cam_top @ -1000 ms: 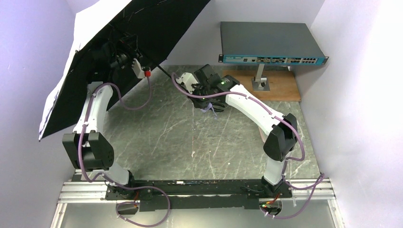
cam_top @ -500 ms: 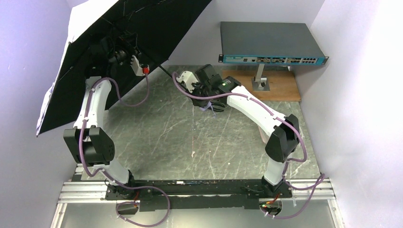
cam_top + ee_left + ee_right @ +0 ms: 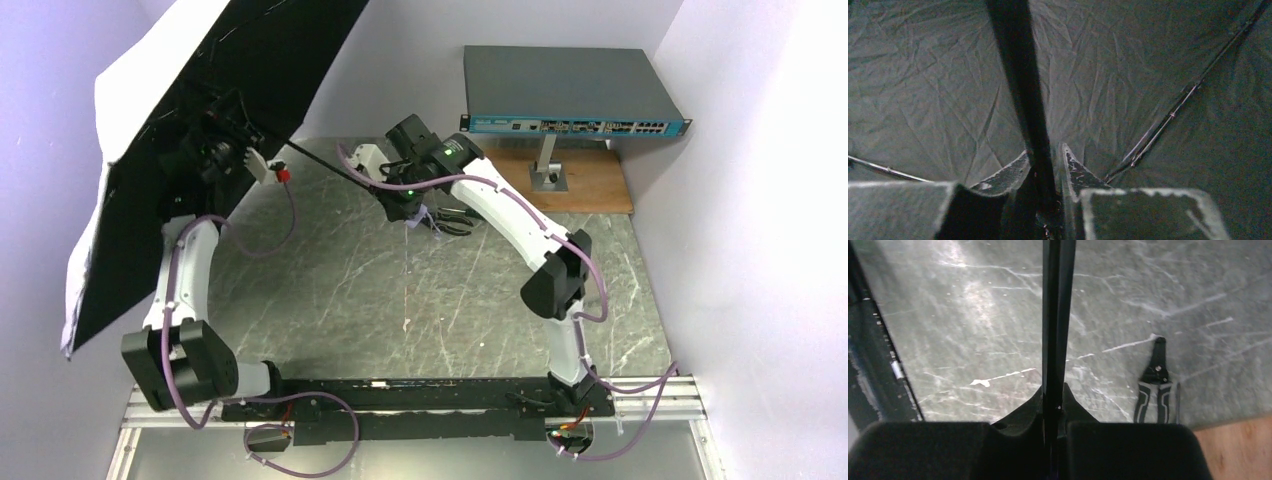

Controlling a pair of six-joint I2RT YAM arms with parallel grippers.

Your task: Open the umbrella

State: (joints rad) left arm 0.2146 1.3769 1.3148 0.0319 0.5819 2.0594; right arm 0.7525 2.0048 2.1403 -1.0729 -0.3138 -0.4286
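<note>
**1. Overhead view.** The compact folding umbrella with pale lilac-white outer fabric and black lining is held aloft at the far left. Its canopy is spread wide and tilted, with the lining facing the arms and the pale edge near the left wall. The thin black shaft slants down from the canopy to the right gripper, which is clenched on its lower end. The left gripper reaches up under the canopy and is largely lost against the lining. Other items:
- grey rack-mount network switch
- brown wooden board
- dark marbled stone table

**2. Left wrist view.** The 2 ridged fingers sit loosely on either side of the shaft, so the gripper reads as slightly open around it close to the hub. The metal ribs are splayed and the lining is stretched.

**3. Right wrist view.** The fingers are closed hard on the shaft, with no gap showing. The black-and-grey pliers lie on the table below, beside the board. The handle is out of sight.

**4. Condition.** The canopy looks fully deployed. Whether the runner has latched cannot be told.

**5. Hazards.**
- If the runner is unlatched, letting go could collapse the canopy.
- With 2 grippers on 1 thin shaft, any disagreement in their motion could bend it.
- The canopy rim could snag on the left wall.
</note>
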